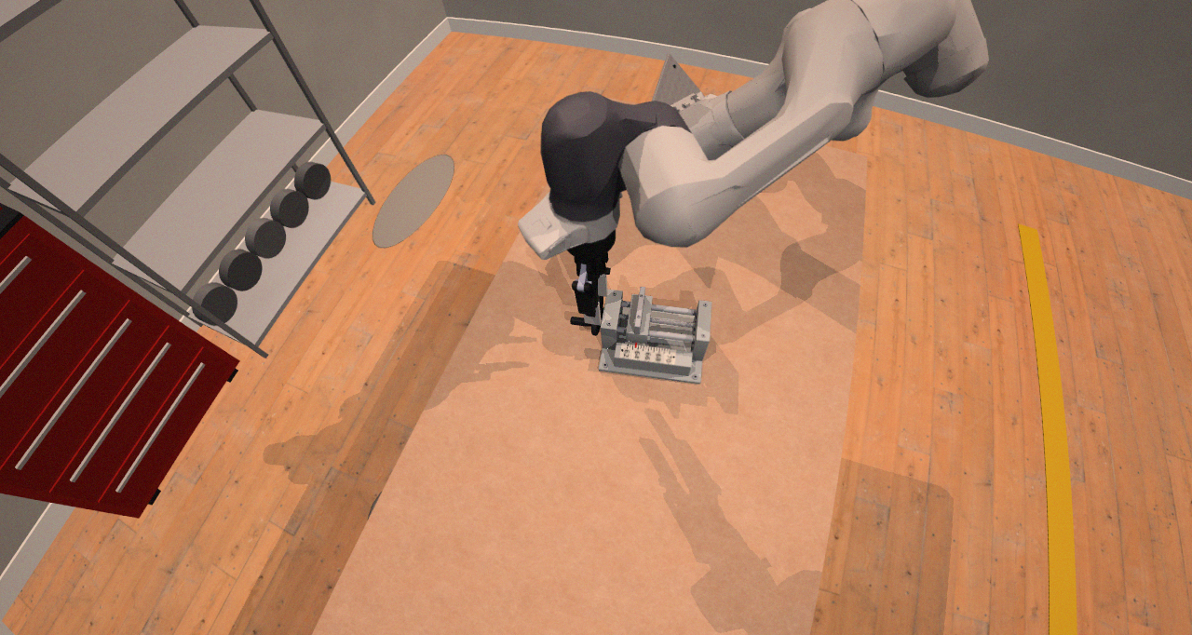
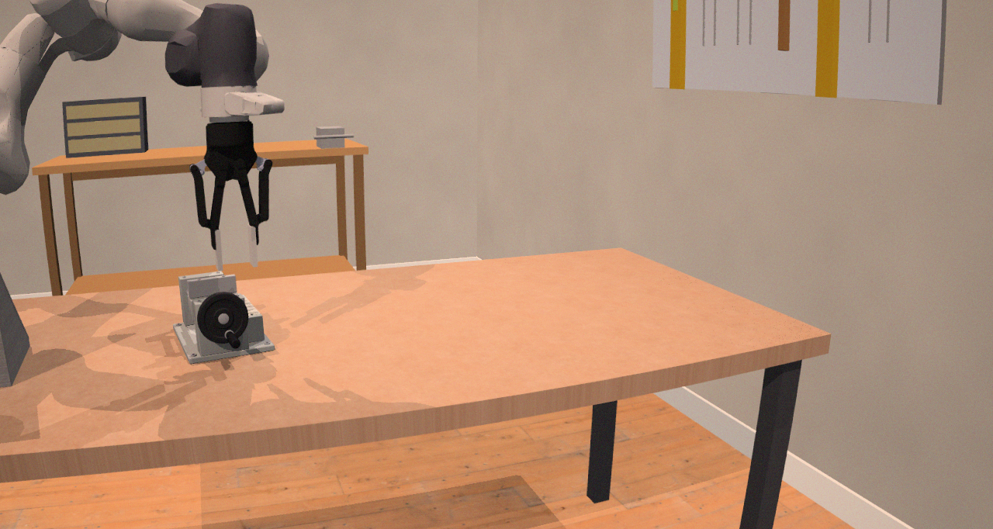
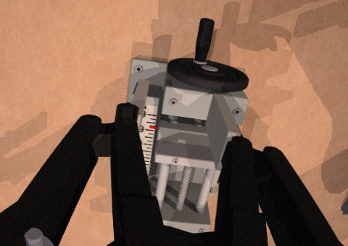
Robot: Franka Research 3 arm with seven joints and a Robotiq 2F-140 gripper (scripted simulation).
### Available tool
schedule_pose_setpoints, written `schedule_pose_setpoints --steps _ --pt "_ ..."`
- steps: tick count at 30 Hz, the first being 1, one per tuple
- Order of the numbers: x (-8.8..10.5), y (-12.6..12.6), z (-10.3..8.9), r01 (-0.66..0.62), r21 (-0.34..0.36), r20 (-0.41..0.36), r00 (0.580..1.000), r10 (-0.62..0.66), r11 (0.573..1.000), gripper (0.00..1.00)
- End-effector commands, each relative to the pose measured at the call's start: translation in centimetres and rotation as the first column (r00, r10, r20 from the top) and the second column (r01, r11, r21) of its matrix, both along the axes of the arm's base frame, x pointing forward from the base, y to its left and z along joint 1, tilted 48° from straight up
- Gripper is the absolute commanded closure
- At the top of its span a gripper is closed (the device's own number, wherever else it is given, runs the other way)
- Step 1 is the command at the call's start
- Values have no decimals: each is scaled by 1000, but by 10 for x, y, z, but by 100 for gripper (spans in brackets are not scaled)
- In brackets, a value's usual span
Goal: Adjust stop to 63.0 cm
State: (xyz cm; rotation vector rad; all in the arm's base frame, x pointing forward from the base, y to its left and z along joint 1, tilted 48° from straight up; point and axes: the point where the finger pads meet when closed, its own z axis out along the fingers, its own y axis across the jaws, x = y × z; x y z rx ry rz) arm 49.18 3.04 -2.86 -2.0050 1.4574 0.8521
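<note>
Black and round, the handwheel [image 2: 221, 319] is seen on the near end face of a small grey stop fixture [image 2: 222, 317] in the exterior view, with its crank knob [image 2: 233, 340] at about five o'clock on the rim. In the wrist view the wheel [image 3: 208, 74] is found at twelve o'clock of the fixture body, the knob [image 3: 204, 40] pointing away beyond it. A red pointer [image 3: 154, 127] is shown against the scale [image 3: 147, 135] along the fixture's left side; the figures cannot be read. The fixture is bolted near the far left part of the wooden surface [image 2: 486, 317]. The hand [image 2: 236, 251] is held just above the fixture's top, touching nothing, its fingers partly apart with nothing between them. Behind, a side table [image 2: 201, 157] is seen against the wall.
</note>
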Motion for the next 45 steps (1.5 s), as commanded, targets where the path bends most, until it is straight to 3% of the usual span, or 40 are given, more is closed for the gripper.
schedule_pose_setpoints --steps 1,13,20,36,45 --pt "-10 -30 -27 -29 2 35 999 29 1000 67" --pt "-12 -35 -32 -29 2 35 999 29 1000 67" --pt "-22 3 -68 -29 2 35 999 29 1000 67" --pt "-22 5 -70 -29 2 35 999 29 1000 67" --pt "-26 20 -84 -29 2 35 999 29 1000 67"
